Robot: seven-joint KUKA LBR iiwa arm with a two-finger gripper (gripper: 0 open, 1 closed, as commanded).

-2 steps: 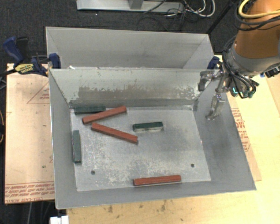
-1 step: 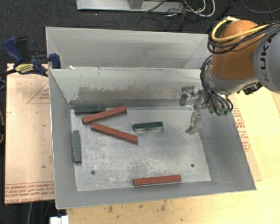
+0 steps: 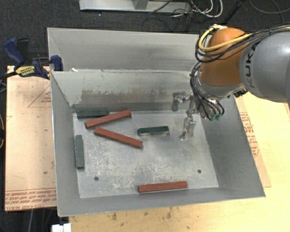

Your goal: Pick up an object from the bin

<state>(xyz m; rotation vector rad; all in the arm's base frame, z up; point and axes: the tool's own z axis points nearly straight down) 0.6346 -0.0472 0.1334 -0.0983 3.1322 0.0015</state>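
Along the left side of the bin (image 3: 64, 153) a green bar (image 3: 79, 152) lies on the floor, running near to far. In the far left corner a darker green bar (image 3: 93, 113) lies by the back wall, with a tilted red bar (image 3: 108, 119) just beside it. A second red bar (image 3: 118, 137) slants just nearer. Around the middle lies a short green block (image 3: 152, 130), apart from the bars. A third red bar (image 3: 163, 187) rests by the near wall. The tool (image 3: 186, 127) hangs just right of the short green block, over the bin floor. I cannot tell whether it is released or clenched. The arm (image 3: 268, 69) enters from the right.
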